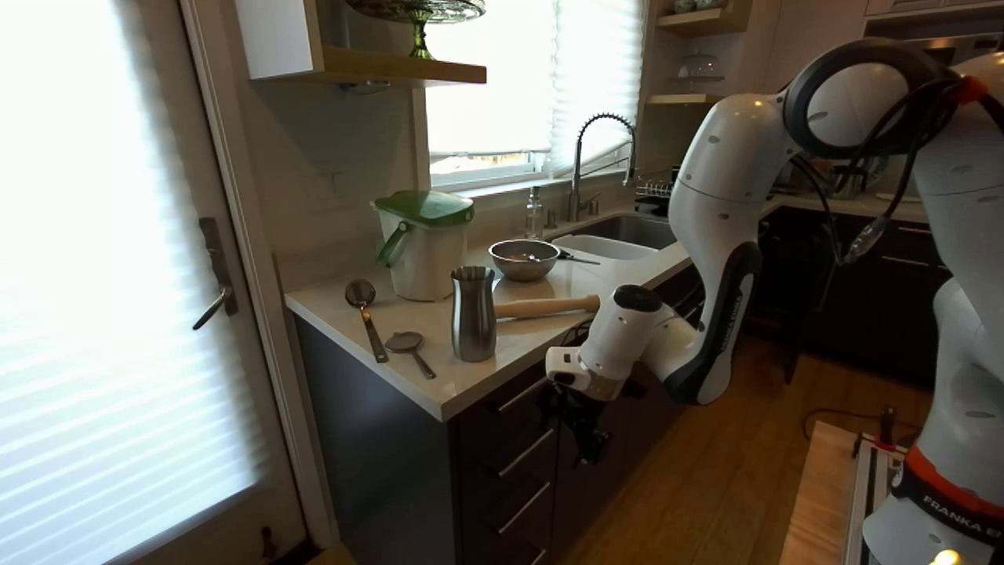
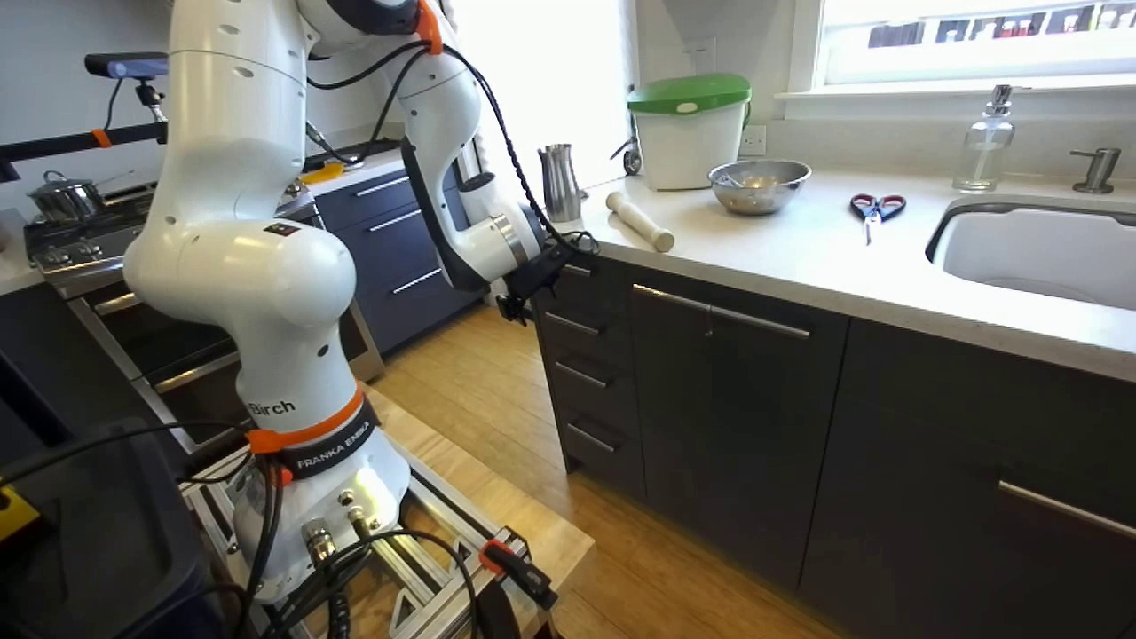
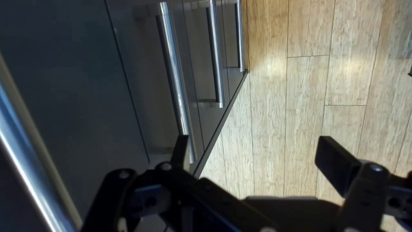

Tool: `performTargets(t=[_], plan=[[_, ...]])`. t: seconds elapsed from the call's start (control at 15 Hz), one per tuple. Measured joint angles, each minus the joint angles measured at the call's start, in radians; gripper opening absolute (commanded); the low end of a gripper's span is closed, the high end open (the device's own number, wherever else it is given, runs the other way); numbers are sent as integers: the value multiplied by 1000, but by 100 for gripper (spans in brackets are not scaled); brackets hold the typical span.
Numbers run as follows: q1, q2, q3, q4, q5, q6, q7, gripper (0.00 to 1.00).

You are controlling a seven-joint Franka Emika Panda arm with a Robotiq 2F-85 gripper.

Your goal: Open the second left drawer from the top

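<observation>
The second left drawer from the top is shut, its dark front flush with the stack. Its silver bar handle shows in the wrist view, and the handle also shows in both exterior views. The drawer's interior is hidden. My gripper is open and empty, pointing down in front of the stack. In the wrist view its left finger overlaps the handle's lower end; contact cannot be told. The gripper also shows in both exterior views, near the upper drawers.
The top drawer's handle lies close at the left in the wrist view. The countertop overhangs the stack. A metal shaker and a wooden pestle stand or lie near its edge. A wide cabinet front adjoins the stack.
</observation>
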Motion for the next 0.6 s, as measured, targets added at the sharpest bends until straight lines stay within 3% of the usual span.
performTargets(t=[0.13,0.33,0.47,0.6], plan=[[87,49,-106,11,24,99,-5,100],[238,133,-245,14,157,206,-74,100],[296,183,-276,16,205,237,-87,100],[311,201,-283,20,213,243,-87,100]])
